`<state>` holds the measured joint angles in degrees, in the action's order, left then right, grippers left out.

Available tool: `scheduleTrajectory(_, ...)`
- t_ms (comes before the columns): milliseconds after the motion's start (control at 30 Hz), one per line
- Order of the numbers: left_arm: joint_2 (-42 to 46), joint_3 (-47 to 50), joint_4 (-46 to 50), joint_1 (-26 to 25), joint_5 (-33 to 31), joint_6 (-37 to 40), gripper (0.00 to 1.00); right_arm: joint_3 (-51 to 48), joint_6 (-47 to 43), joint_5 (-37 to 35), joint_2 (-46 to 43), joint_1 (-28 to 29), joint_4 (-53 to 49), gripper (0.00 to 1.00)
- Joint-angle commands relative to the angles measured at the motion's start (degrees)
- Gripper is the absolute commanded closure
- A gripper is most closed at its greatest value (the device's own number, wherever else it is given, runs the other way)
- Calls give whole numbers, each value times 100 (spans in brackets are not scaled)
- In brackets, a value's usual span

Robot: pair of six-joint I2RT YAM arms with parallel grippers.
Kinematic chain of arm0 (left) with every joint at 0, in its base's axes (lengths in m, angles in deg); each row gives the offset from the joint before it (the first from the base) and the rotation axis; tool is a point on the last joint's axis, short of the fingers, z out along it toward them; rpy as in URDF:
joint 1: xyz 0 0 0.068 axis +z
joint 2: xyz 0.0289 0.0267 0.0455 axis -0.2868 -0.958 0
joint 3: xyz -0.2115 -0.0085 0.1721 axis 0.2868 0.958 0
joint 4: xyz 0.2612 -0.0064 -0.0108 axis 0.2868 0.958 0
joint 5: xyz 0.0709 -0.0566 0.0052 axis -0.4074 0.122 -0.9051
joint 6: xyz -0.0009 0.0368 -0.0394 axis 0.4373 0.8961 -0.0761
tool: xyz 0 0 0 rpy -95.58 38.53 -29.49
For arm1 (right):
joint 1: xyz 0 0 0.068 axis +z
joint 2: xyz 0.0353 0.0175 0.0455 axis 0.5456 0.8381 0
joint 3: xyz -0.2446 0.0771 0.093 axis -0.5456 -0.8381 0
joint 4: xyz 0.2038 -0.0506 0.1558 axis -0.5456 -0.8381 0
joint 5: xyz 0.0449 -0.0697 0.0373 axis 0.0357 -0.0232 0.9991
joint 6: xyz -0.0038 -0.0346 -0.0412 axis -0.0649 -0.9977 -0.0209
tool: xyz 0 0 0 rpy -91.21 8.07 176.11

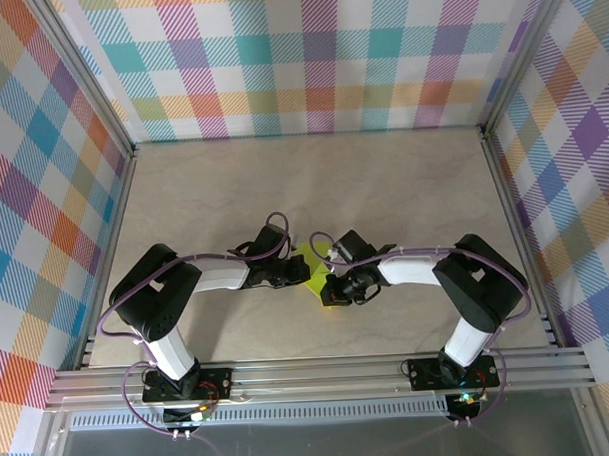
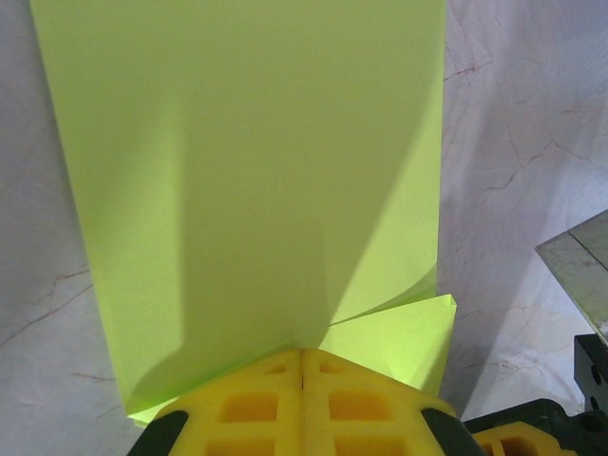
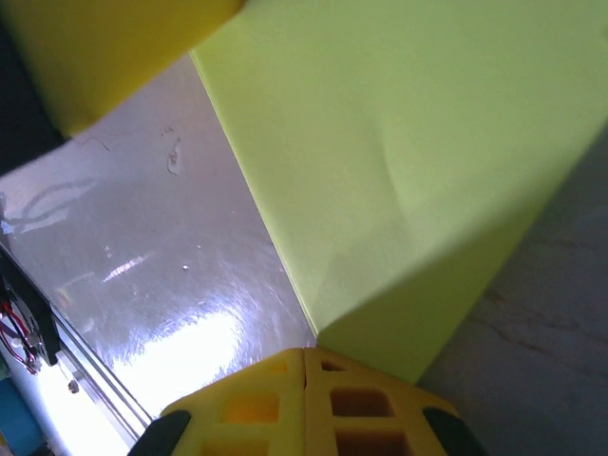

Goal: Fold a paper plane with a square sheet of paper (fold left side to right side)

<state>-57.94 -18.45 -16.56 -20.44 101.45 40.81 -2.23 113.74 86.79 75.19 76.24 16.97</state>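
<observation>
As left gripper [image 2: 302, 366] pinches sheet [image 2: 256, 171] edge, tabletop [image 1: 383, 185] open

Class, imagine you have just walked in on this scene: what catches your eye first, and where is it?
First comes the bright lime sheet of paper at the middle of the pale table, with both arms bent in over it. Up close, the yellow-fingered left tool and right tool are each shut on an edge of it, and the sheet curls upward. Loud plaid walls ring the table.
</observation>
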Motion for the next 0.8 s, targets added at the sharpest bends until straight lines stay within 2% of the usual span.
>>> scheduleTrajectory(0,-105,57,593,-16,-487,53,100,-326,144,-194,-55,50,-679,100)
scheduleTrajectory(300,-60,57,611,-19,-469,62,100,-587,297,-113,-320,50,-504,100)
scheduleTrajectory(533,-29,22,655,-17,-462,88,100,-256,214,-108,-789,50,-684,100)
scheduleTrajectory(767,-35,21,653,-21,-446,93,100,142,170,-165,-381,49,-476,100)
